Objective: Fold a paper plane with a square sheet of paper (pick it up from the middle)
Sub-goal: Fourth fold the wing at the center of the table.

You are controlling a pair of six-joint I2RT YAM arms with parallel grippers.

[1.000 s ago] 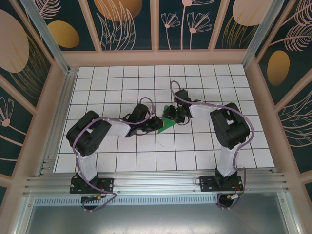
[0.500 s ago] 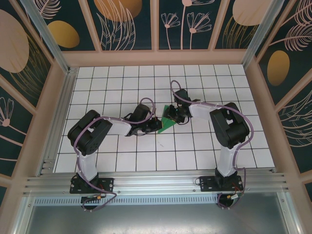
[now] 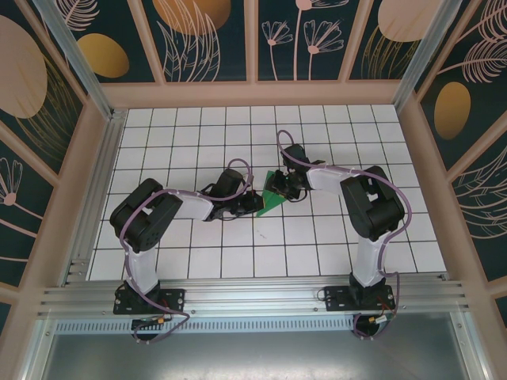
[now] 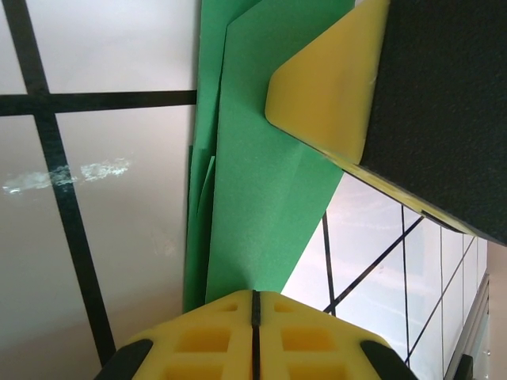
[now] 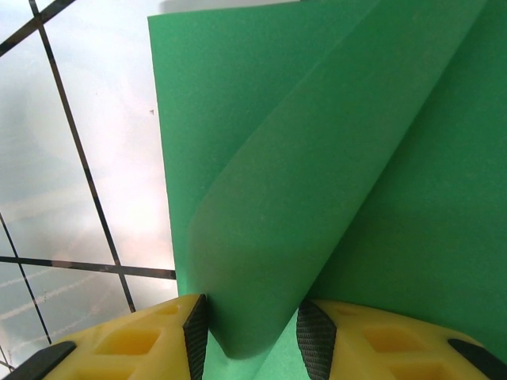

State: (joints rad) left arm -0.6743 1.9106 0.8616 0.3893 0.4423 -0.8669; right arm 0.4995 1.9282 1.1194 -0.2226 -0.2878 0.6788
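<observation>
Part open around flap of green sheet: right pincer; left pincer together at its edge; tiled table beneath.

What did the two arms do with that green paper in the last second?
Hardly anything. The left gripper seems to have shifted a touch at first. It and the right gripper still sit at the folded green paper in the same spot.

Left arm and right arm: bulky black joints, white links, black bases, a purple cable looping along each. The left gripper has yellow fingers with square hollow pockets; the right gripper shows yellow fingers with black pads
</observation>
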